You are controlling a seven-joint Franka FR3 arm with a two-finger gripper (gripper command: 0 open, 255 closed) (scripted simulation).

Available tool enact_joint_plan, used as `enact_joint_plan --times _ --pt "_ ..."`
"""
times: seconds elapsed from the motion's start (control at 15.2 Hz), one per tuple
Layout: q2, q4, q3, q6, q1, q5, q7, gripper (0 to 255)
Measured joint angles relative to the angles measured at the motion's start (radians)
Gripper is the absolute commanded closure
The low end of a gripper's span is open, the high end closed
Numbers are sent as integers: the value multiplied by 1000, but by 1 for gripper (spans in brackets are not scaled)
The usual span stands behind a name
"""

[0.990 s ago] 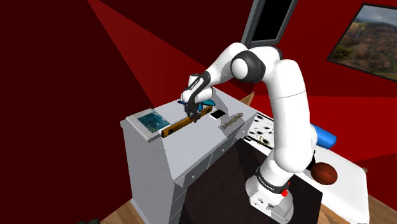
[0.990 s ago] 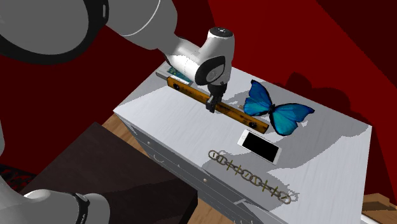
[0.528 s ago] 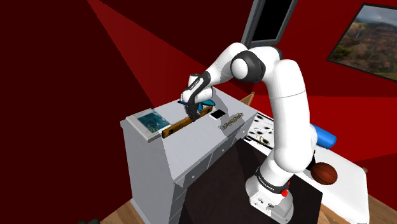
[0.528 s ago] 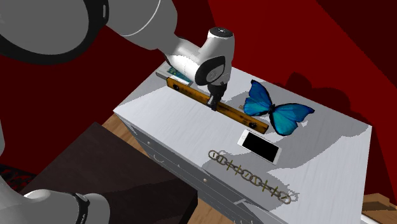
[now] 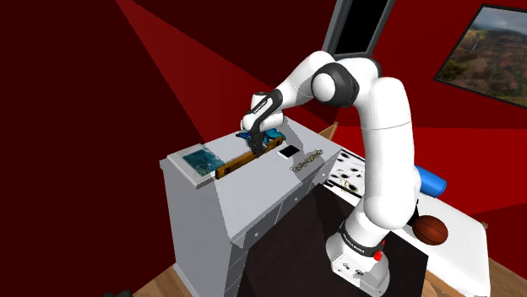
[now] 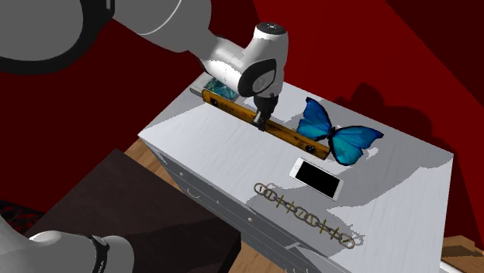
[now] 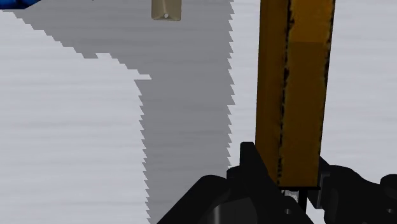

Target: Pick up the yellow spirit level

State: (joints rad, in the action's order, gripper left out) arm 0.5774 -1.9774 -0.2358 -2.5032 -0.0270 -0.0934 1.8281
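Grey-white cabinet with drawer fronts (image 5: 262, 221); its flat pale tabletop (image 6: 225, 151) carries four loose items.
- Bright blue butterfly with spread wings (image 6: 335, 133): toward the back edge, about mid-length.
- White flat phone with a black screen (image 6: 316, 177): just in front of the butterfly, apart from it.
- Dull metal link chain (image 6: 304, 215): stretched out along the front edge above the drawers, near the phone, not touching.
- Flat teal-patterned rectangular tile (image 5: 203, 159): at the back corner on the second exterior view's left.

Surroundings: dark red walls, framed landscape picture (image 5: 488, 52), brown ball (image 5: 431, 229) on a low white table (image 5: 464, 245), wooden floor (image 6: 143, 155).
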Motion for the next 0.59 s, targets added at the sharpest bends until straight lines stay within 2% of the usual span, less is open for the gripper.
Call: enact_joint_plan --times 0.59 --pt "-97 -17 -20 79 -17 25 -12 255"
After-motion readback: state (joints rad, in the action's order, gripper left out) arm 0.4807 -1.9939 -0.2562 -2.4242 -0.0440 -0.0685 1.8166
